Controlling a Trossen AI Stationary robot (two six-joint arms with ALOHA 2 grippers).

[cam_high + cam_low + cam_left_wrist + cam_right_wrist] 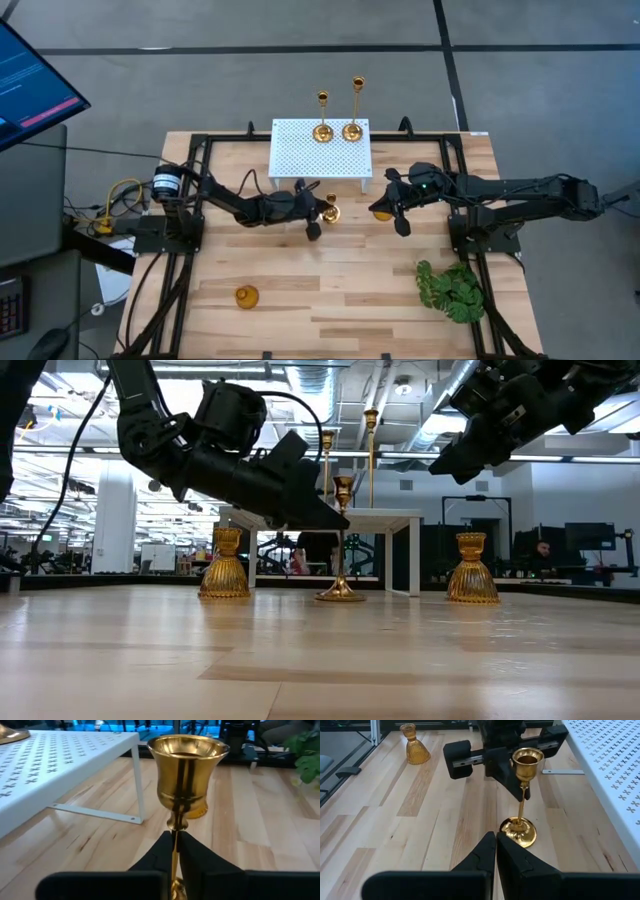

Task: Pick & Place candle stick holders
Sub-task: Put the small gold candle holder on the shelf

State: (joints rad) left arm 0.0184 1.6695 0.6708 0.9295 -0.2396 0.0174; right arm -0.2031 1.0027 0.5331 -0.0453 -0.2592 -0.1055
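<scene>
A slim brass candle stick holder [521, 795] stands upright on its round base [519, 831] on the table, just in front of the white perforated stand [320, 150]. My left gripper [175, 840] is shut on it. My right gripper [496, 851] hovers shut and empty to its right, above a squat amber holder [381, 212]. Two taller brass holders [322, 118] [355, 105] stand on the stand's far edge. Another squat amber holder [247, 297] sits near the table's front left. My left gripper pinches the holder's thin stem [174, 851] between its two fingers, high up, just under the cup [187, 770]. The fingers come level from the table's left and lie across the stem. The holder stands upright with its round base on the table.
A green leafy plant [452, 290] lies at the front right of the table. The stand's white legs [136, 785] come down close behind the held holder. Bare wood stretches across the middle and front of the table [330, 290].
</scene>
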